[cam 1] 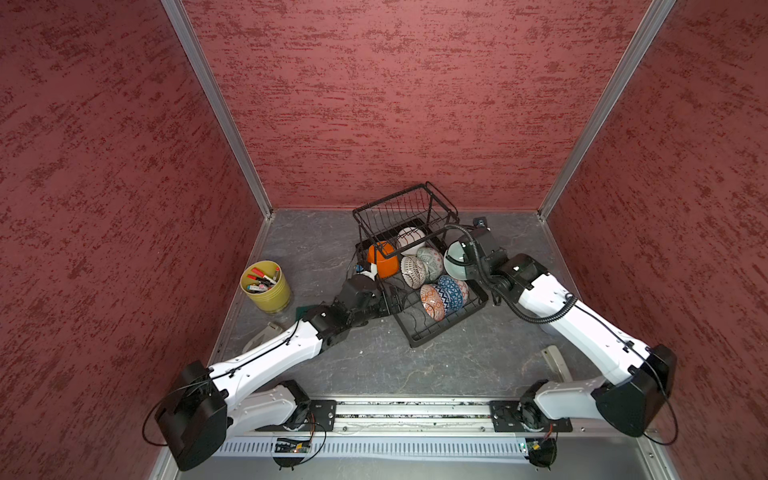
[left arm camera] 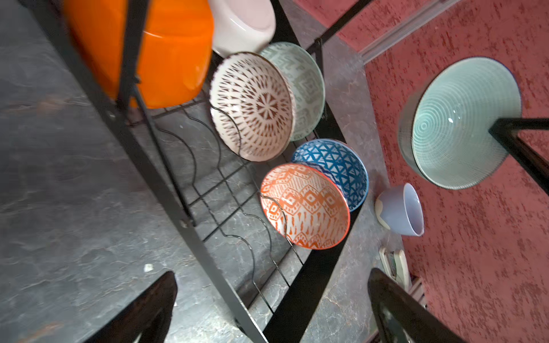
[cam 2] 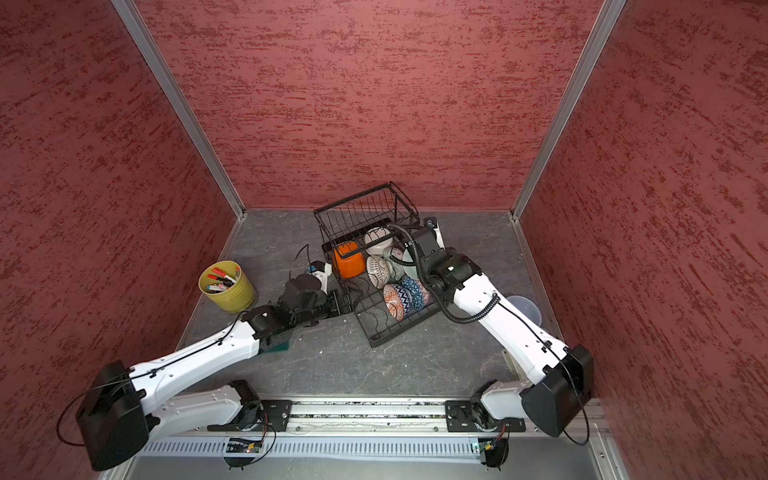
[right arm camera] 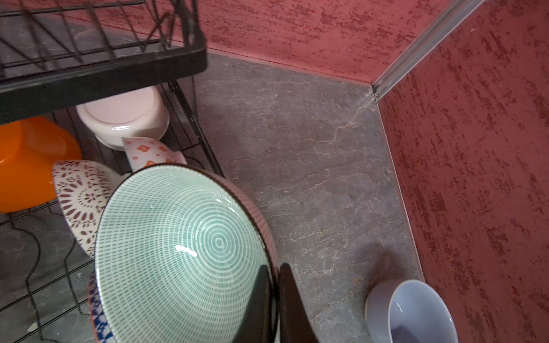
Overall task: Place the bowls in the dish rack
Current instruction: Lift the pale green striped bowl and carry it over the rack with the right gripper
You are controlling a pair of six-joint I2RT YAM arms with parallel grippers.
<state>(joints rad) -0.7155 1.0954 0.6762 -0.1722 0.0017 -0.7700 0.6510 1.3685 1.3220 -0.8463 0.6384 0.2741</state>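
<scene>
The black wire dish rack (cam 1: pixel 419 338) stands at the back middle of the table, its raised basket (cam 1: pixel 399 203) at the far end. On its lower tray several bowls stand on edge: plain orange (cam 1: pixel 384 259), white (cam 1: pixel 409 240), lattice (left arm camera: pixel 252 107), grey-green (left arm camera: pixel 306 86), blue (left arm camera: pixel 341 166) and orange patterned (left arm camera: pixel 306 205). My right gripper (right arm camera: pixel 274 267) is shut on the rim of a pale celadon bowl (right arm camera: pixel 178 252), held tilted in the air at the rack's right side (cam 1: pixel 455 259). My left gripper (left arm camera: pixel 271 273) is open at the rack's left rail, holding nothing.
A yellow-green pot of pens (cam 1: pixel 266 286) stands at the left. A pale blue-grey cup (right arm camera: pixel 413 311) lies on the table right of the rack, near the right wall. A small white object (cam 1: pixel 557 361) lies at the front right. Red walls close three sides.
</scene>
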